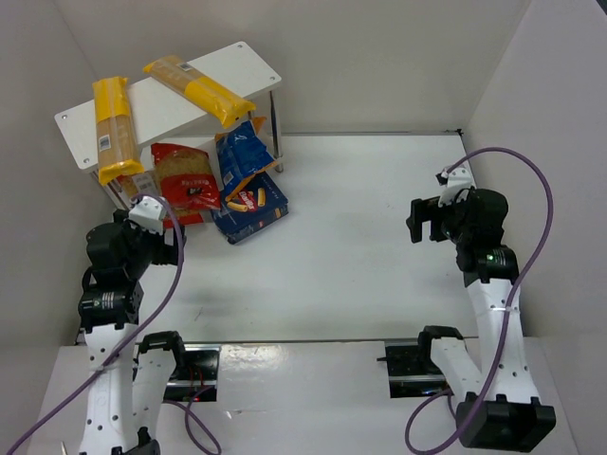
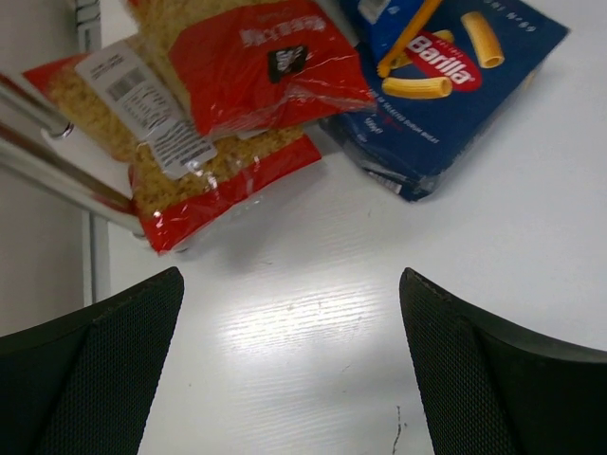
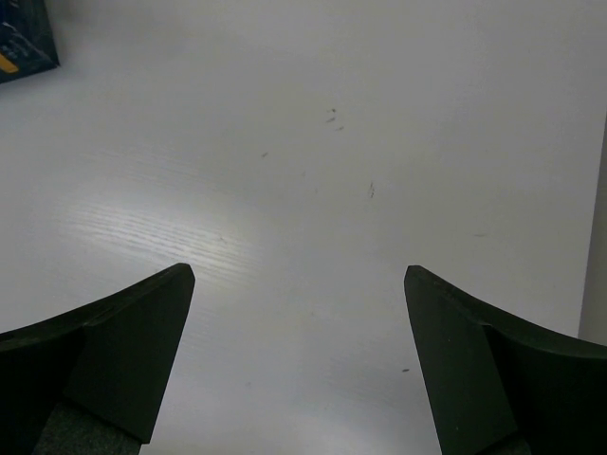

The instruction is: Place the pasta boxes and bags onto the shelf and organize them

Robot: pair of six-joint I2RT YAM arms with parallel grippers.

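"Barilla" read in a red oval logo [image 2: 441, 59] on the dark-blue box [image 2: 493, 118], white barcode label [image 2: 147, 109] seen on the red pasta bag [image 2: 275, 71], its print too small, white lettering on the bag illegible

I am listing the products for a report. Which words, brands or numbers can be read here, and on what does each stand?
"Barilla": on the red logo of the dark-blue box.
Red bag, white print and barcode label: too blurred to read.
Spaghetti bag, white label: too small to read.
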